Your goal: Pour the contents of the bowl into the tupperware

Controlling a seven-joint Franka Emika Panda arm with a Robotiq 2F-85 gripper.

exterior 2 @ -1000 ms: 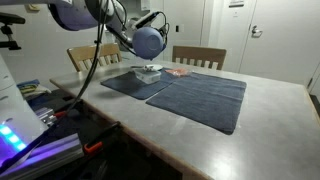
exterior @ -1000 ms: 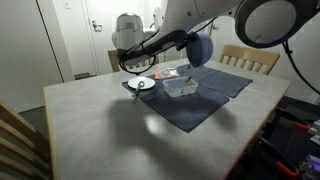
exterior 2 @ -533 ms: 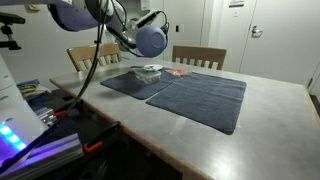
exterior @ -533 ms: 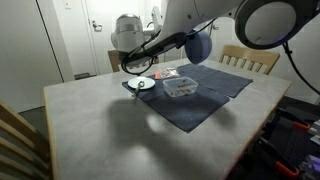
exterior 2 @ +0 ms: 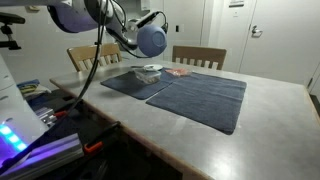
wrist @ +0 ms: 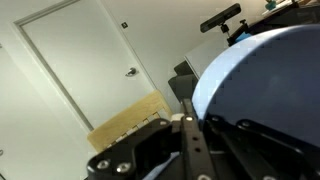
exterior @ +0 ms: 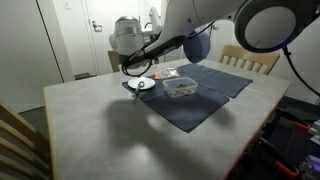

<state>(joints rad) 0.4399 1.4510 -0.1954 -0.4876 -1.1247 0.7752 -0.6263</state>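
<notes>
On the desk [exterior: 90, 125], a white plate [exterior: 143, 84] lies just beside the clear container [exterior: 181, 89] on a dark cloth [exterior: 205, 105]. Above the container the blue bowl [exterior: 198, 47] is held tipped on its side, pinched at the rim by the jaws. Over the last second it has been raised slightly, so pouring is judged nearly done. Any contents cannot be made out, and the grip is largely hidden.

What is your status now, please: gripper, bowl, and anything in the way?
Gripper shut on the bowl. Bowl in the air, tipped, roughly over the tupperware. Beside the tupperware a small white plate, not under the bowl.
</notes>
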